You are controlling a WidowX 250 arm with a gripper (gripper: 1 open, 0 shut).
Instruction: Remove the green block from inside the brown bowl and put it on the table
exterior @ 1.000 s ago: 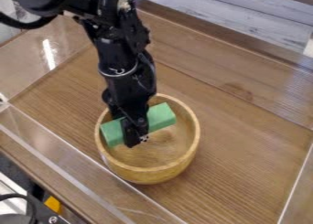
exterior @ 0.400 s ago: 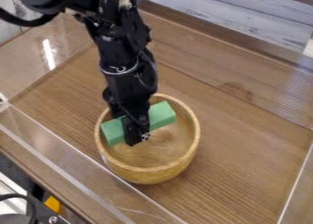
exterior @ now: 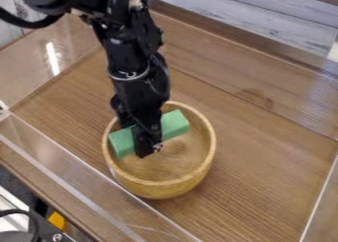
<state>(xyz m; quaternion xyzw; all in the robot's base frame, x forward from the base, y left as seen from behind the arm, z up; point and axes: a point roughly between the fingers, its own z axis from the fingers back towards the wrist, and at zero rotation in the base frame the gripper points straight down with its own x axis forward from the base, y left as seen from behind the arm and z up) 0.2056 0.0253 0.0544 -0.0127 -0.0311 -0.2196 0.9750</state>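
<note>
The green block (exterior: 175, 124) lies slanted inside the brown bowl (exterior: 179, 179), which sits on the table (exterior: 251, 98) near the front. My black gripper (exterior: 145, 145) reaches straight down into the bowl and is shut on the middle of the block. Its fingers cover the block's centre; both green ends stick out to either side. The block's lower left end rests high against the bowl's inner wall.
Clear acrylic walls (exterior: 53, 162) border the wood-grain tabletop on the front and sides. The arm's black body (exterior: 119, 39) rises up and to the left from the bowl. Bare tabletop lies right of and behind the bowl.
</note>
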